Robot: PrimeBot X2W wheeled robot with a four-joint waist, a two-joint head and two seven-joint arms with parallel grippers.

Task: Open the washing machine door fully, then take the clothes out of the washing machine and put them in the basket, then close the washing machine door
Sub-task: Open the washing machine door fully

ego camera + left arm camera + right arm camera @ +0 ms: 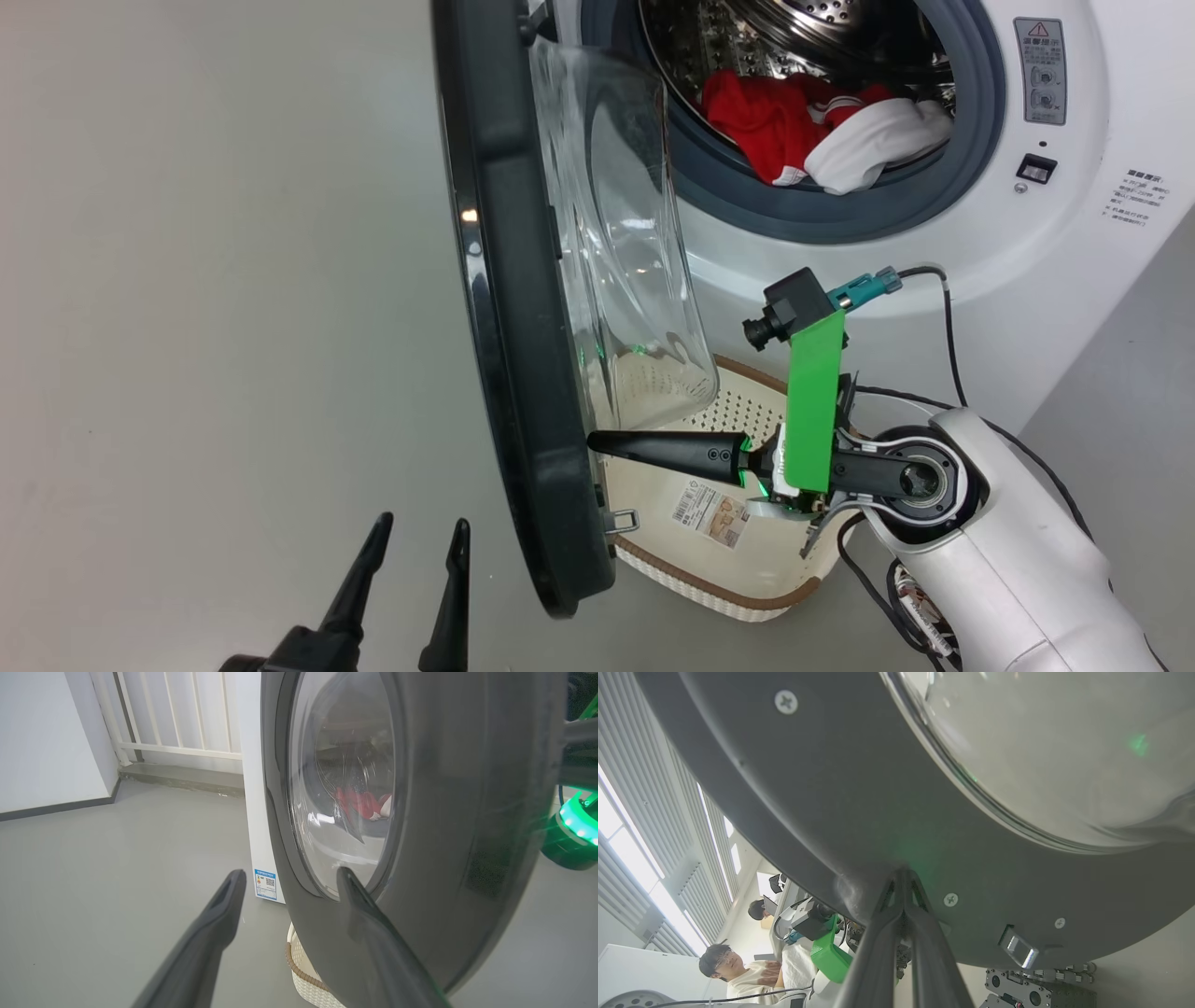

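My left gripper [421,523] hangs spread and empty beside the door [504,327]. My right gripper [602,441], fingers pinched together on nothing, presses the door's inner rim (opening step, I judge). Next: draw my right gripper back from it. The basket [644,495] waits below, and the clothes [775,121] lie inside the washing machine [1027,243].

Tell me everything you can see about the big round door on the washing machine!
The washing machine door stands open, seen edge-on. It has a wide, glossy black rim and a clear glass bowl bulging from its inner side. The inner face shows screws and a small metal latch. The right gripper, fingers shut, touches the inner rim with its tips. The basket sits by its lower edge.
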